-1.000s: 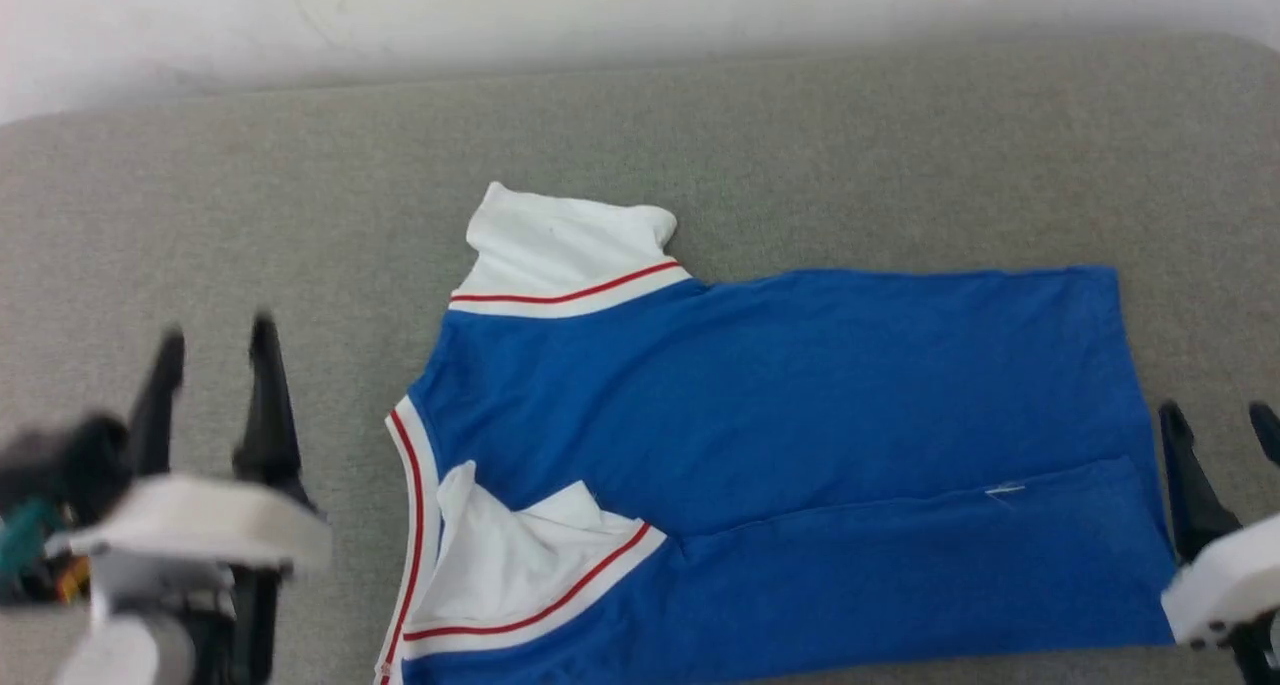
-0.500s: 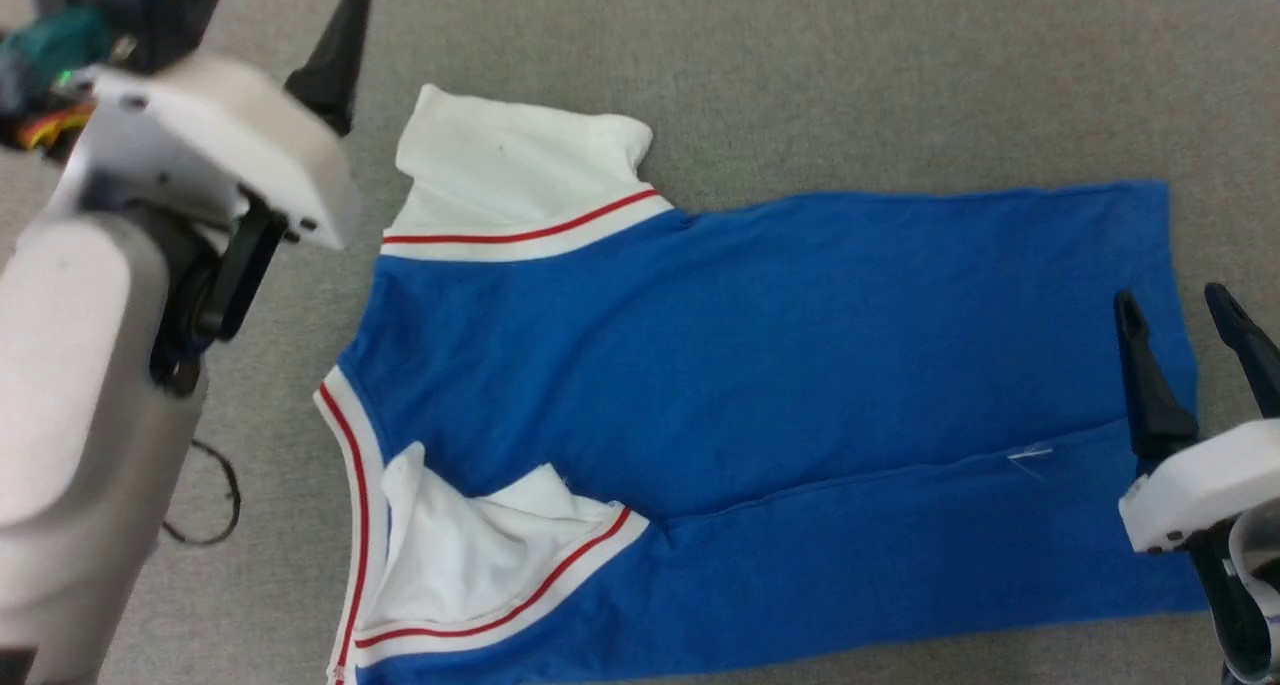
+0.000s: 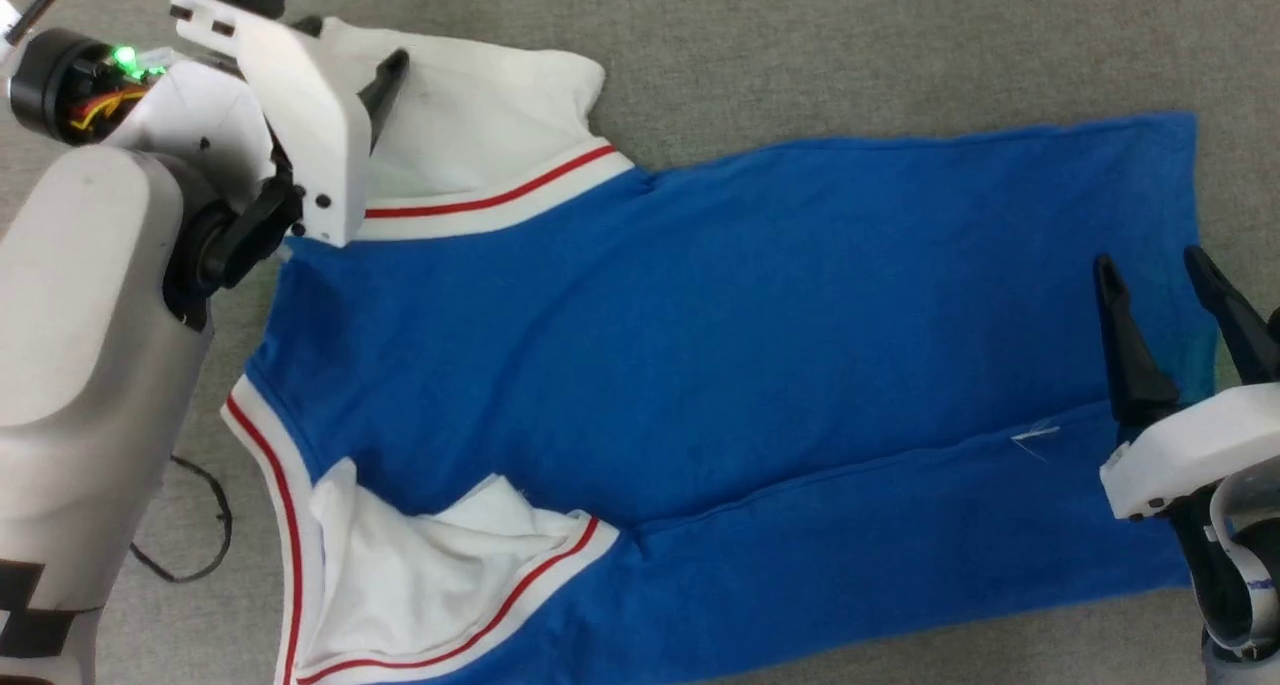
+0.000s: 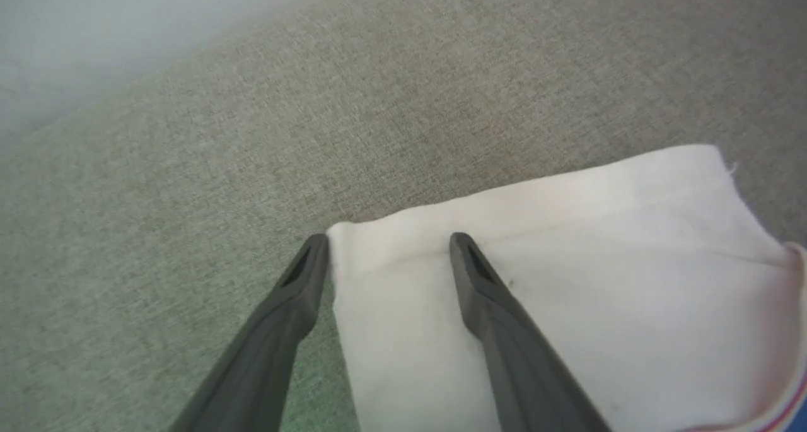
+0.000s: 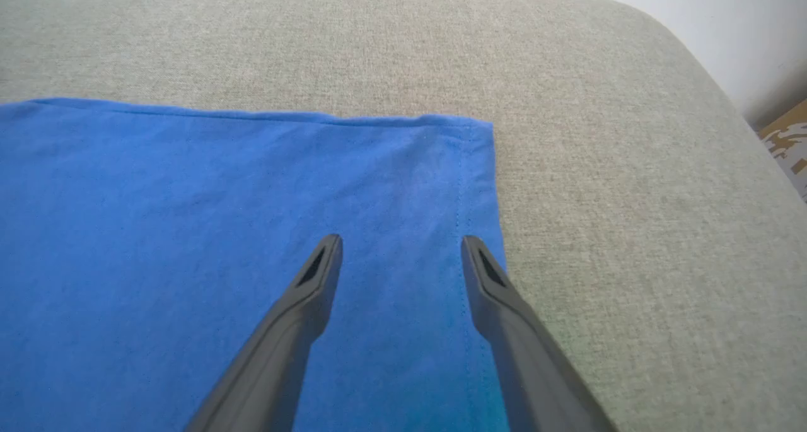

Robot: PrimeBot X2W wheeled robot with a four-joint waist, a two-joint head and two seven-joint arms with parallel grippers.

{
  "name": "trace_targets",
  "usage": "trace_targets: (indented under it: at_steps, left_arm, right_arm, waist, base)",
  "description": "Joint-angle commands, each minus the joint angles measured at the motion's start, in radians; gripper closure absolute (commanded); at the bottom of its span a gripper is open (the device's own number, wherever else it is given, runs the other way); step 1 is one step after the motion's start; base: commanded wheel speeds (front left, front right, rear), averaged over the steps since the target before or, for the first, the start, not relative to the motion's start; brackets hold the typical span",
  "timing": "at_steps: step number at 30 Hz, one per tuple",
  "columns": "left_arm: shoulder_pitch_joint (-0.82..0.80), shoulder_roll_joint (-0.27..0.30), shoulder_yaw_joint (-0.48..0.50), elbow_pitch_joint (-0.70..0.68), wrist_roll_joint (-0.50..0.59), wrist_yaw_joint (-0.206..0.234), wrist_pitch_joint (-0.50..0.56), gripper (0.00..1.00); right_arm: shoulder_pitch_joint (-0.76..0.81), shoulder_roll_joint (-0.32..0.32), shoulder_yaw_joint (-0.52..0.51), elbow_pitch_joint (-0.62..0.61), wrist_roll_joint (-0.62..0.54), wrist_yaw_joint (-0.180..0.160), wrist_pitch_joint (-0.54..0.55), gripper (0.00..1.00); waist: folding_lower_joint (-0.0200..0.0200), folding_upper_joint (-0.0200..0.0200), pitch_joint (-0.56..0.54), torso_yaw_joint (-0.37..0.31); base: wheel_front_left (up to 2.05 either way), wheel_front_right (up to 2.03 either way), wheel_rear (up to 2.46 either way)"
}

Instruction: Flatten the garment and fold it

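Head view shows the garment [image 3: 700, 365] spread flat on the grey padded surface [image 3: 850, 35], its near long edge apparently folded inward already; the far sleeve [image 4: 536, 262] and far side look unfolded. The left gripper [image 4: 388, 239] straddles that sleeve's corner with jaws wide, and the right gripper [image 5: 400, 238] hangs spread over the hem corner, neither holding cloth.

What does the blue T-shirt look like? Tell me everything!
The T-shirt is bright blue, soft-looking jersey with white sleeves and collar band edged in red stripes. It lies spread on a grey fabric surface, its near side folded over, near sleeve crumpled. The open left pincer is at the far sleeve's corner; the open right pincer is over the hem.
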Motion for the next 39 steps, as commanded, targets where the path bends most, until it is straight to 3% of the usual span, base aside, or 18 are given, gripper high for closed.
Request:
trace_targets:
  at_steps: [1,2,4,12,20,28,39]
  left_arm:
    - [-0.009,0.004,-0.003,0.007,-0.005,0.008,0.014,0.0]
    - [-0.004,0.01,-0.008,0.013,-0.009,0.01,0.04,0.0]
    - [0.004,0.021,-0.009,0.014,-0.014,0.018,0.069,1.0]
    - [0.021,0.036,0.011,-0.016,-0.014,0.037,0.026,1.0]
    - [0.049,0.022,0.016,-0.018,-0.02,0.039,-0.042,1.0]
    - [0.056,0.008,0.007,-0.034,-0.027,0.042,-0.055,1.0]
    - [0.049,0.002,-0.003,-0.037,-0.03,0.045,-0.056,1.0]
  right_arm:
    - [-0.013,0.002,0.0,0.004,0.001,-0.002,-0.006,0.0]
    - [-0.015,0.001,0.0,0.008,0.002,-0.002,-0.007,0.0]
    - [-0.019,0.001,-0.001,0.011,0.003,-0.002,-0.01,0.0]
    - [-0.051,-0.025,0.0,0.009,-0.002,-0.002,-0.014,0.0]
    - [-0.176,-0.122,-0.012,-0.002,0.019,-0.002,0.03,0.0]
    - [-0.251,-0.224,-0.019,0.124,0.039,-0.002,0.143,0.0]
    - [-0.299,-0.216,-0.011,0.258,0.11,-0.002,0.184,0.0]
  waist:
    - [-0.0002,-0.0001,0.015,-0.014]
    - [-0.0002,-0.0001,0.017,-0.016]
    - [-0.0002,-0.0001,0.021,-0.02]
    - [-0.0002,-0.0001,0.01,-0.017]
    - [-0.0002,-0.0001,-0.017,0.0]
    - [-0.0002,-0.0001,0.003,0.031]
    - [-0.0002,-0.0001,0.022,0.057]
  base:
    - [0.0,0.0,0.0]
    - [0.0,0.0,0.0]
    - [0.0,0.0,0.0]
    - [0.0,0.0,0.0]
    - [0.0,0.0,0.0]
    - [0.0,0.0,0.0]
    - [0.0,0.0,0.0]
